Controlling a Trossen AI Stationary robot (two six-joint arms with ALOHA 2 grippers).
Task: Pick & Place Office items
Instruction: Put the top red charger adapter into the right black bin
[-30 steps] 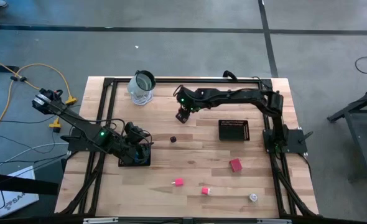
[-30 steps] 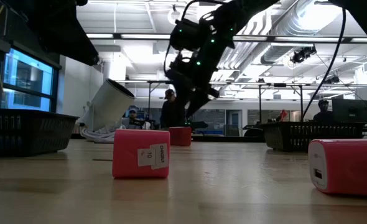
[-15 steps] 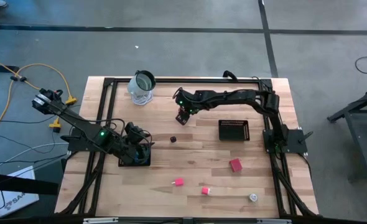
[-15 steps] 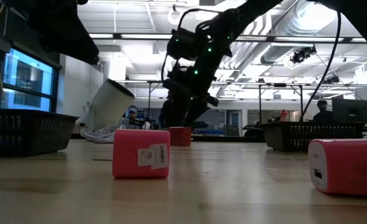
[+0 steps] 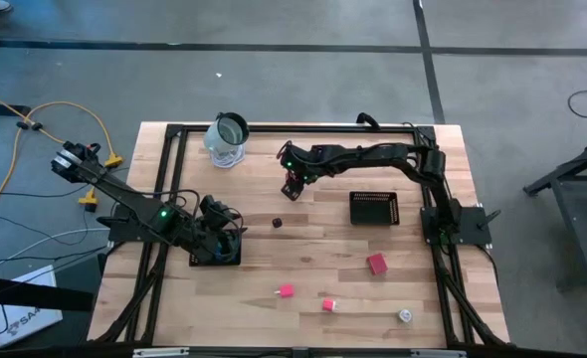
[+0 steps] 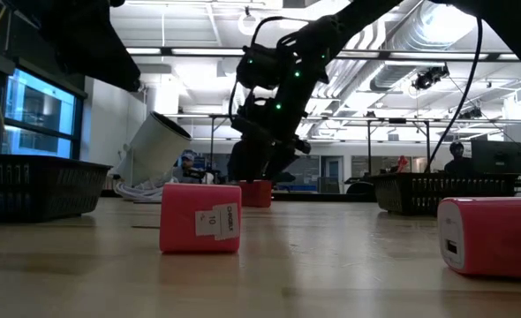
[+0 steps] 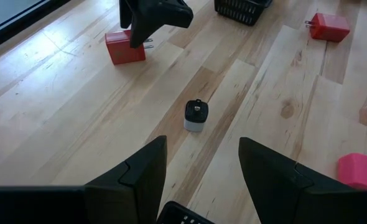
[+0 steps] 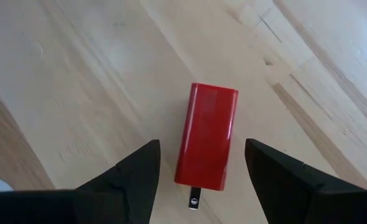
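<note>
A small red charger block (image 8: 207,134) lies flat on the wooden table, its prongs toward my right wrist; it also shows in the left wrist view (image 7: 124,47) and the low view (image 6: 257,193). My right gripper (image 8: 202,144) is open just above it, pointing down, one finger on either side of it and apart from it; it hangs at the table's far middle (image 5: 292,187). My left gripper (image 7: 202,149) is open and empty at the table's left (image 5: 232,231). The dark cube (image 7: 196,116) stands on the table ahead of it (image 5: 277,223).
A black mesh tray (image 5: 374,208) stands right of centre, another (image 5: 214,255) under my left gripper. A tilted white cylinder is at the far left. A red block (image 5: 376,263), two pink blocks (image 5: 286,291) (image 5: 328,304) and a whitish round piece (image 5: 404,315) lie toward the near edge.
My right gripper has come down toward the red block at the table's far middle, staying open. The block has not moved.
</note>
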